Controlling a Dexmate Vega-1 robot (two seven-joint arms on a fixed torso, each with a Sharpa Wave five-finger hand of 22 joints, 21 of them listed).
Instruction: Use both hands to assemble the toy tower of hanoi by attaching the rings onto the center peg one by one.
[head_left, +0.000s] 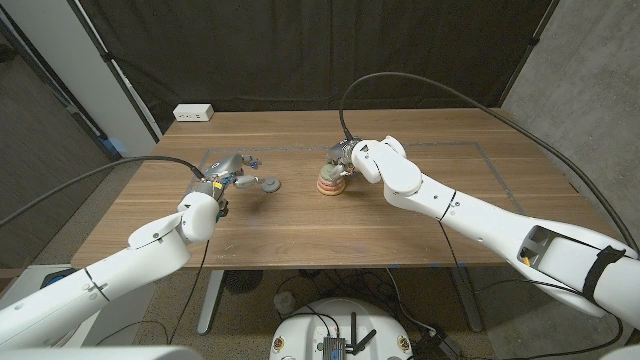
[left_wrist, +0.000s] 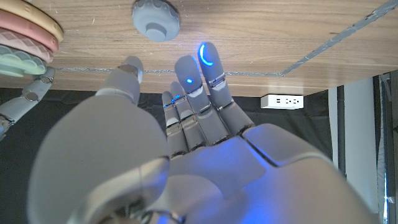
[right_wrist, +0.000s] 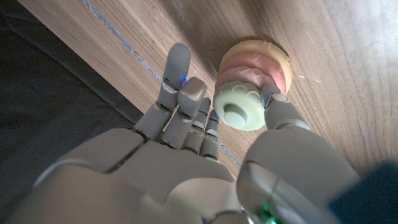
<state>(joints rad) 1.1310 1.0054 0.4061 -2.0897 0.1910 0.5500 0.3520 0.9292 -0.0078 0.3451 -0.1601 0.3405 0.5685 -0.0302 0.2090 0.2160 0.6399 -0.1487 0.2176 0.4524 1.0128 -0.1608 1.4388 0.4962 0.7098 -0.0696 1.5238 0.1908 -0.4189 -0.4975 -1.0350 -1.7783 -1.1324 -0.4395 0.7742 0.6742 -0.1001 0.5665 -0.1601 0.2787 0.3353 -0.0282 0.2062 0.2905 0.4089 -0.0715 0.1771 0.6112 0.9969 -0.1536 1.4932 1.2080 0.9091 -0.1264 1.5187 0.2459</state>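
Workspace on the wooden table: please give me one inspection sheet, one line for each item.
Surface: wooden table, tape lines on it.
Job's things: ring stack, green ring on top; grey ring lies apart, flat on the table.
Clutter: power strip on the table's back left corner.
Hands: left hand beside the grey ring, fingers straight, holding nothing; right hand at the stack, thumb against the green ring.
Cables: black cables arch over both arms.
Surroundings: black curtain.

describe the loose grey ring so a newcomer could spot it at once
On the wooden table, look left of centre, just beyond the left hand. The grey ring lies flat and alone there, apart from the ring stack at the right hand; unlike those pastel rings, it is plain grey.
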